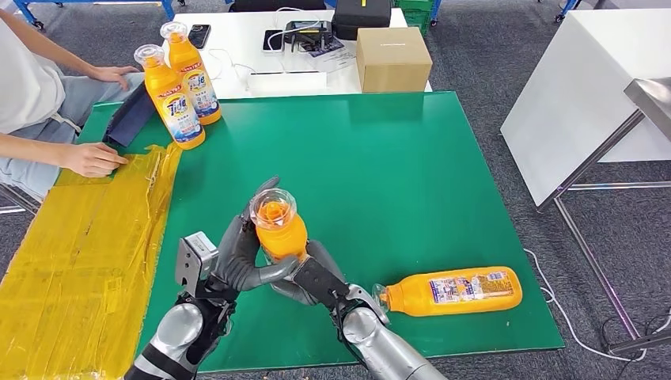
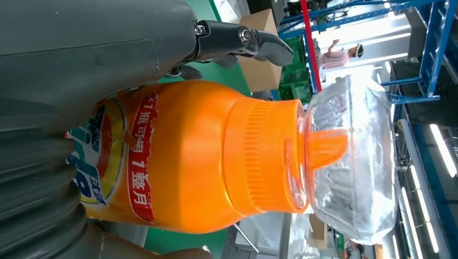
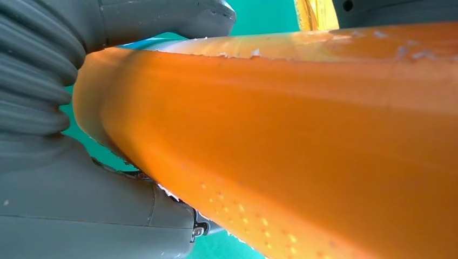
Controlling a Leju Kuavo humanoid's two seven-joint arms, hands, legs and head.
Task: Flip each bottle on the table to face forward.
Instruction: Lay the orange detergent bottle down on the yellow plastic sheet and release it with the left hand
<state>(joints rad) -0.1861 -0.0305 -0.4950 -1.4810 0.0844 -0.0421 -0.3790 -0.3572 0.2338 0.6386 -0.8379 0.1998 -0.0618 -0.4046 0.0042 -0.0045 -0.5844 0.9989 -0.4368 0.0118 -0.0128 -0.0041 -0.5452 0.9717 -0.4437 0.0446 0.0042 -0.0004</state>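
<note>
Head view, hands: The left hand (image 1: 237, 257) and the right hand (image 1: 312, 277) both wrapped around one orange bottle (image 1: 278, 226), gripping it upright above the near part of the green mat (image 1: 411, 166), its clear cap toward the camera.
Head view, other bottles: A second bottle (image 1: 451, 290) lay on its side near the mat's front right corner, just beside the right forearm, label up. Two upright bottles (image 1: 180, 83) stood together at the far left corner, labels showing.
Head view, surroundings: A person's hand (image 1: 91, 158) rested on the yellow sheet (image 1: 79, 253) along the mat's left edge, well apart from the robot's hands. A dark folder (image 1: 130, 117) lay beside the upright pair. Behind the mat, a white table (image 1: 237, 47) carried a cardboard box (image 1: 392, 59), a black case (image 1: 362, 16) and cables.
Left wrist view: The left hand (image 2: 81, 59) pressed against the held bottle's (image 2: 189, 156) labelled body, one dark finger (image 2: 243, 40) extending past its shoulder. The ribbed orange collar and transparent cap stood free of the fingers; blue racking (image 2: 432, 48) was behind.
Right wrist view: The right hand (image 3: 70, 162) closed on the bottle's plain orange side (image 3: 281, 140), thumb and ribbed cover against it; green mat showed in the gaps.
</note>
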